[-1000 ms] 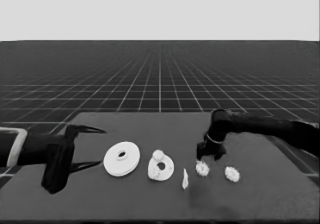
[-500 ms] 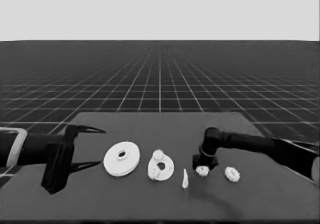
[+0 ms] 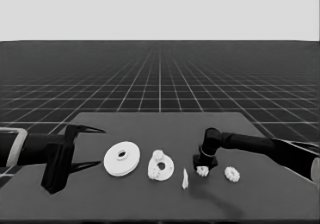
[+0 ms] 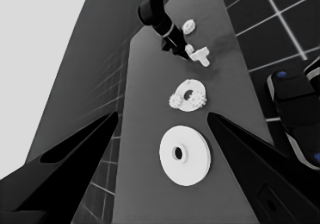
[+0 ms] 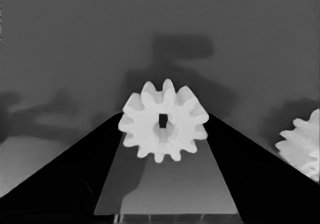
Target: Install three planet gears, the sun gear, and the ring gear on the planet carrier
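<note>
My right gripper point(image 3: 204, 165) is down at the table right of centre, open, with a small toothed gear point(image 3: 202, 171) between its fingertips. The right wrist view shows that gear point(image 5: 162, 121) flat on the table with one black finger on each side. A second loose gear point(image 3: 231, 174) lies just to its right. The smaller round part point(image 3: 167, 168) lies at the centre with two gears point(image 3: 158, 155) on it. The larger round part point(image 3: 121, 158) lies to its left. My left gripper point(image 3: 97, 146) waits open at the table's left end, holding nothing.
A thin white piece point(image 3: 185, 179) lies between the smaller round part and the right gripper, close to the fingers. The second loose gear also shows at the edge of the right wrist view point(image 5: 302, 146). Dark machinery with blue lights point(image 4: 295, 114) stands past the table's edge.
The right arm has lowered and its gripper has come down around the gear. The left arm and the other parts have not moved.
</note>
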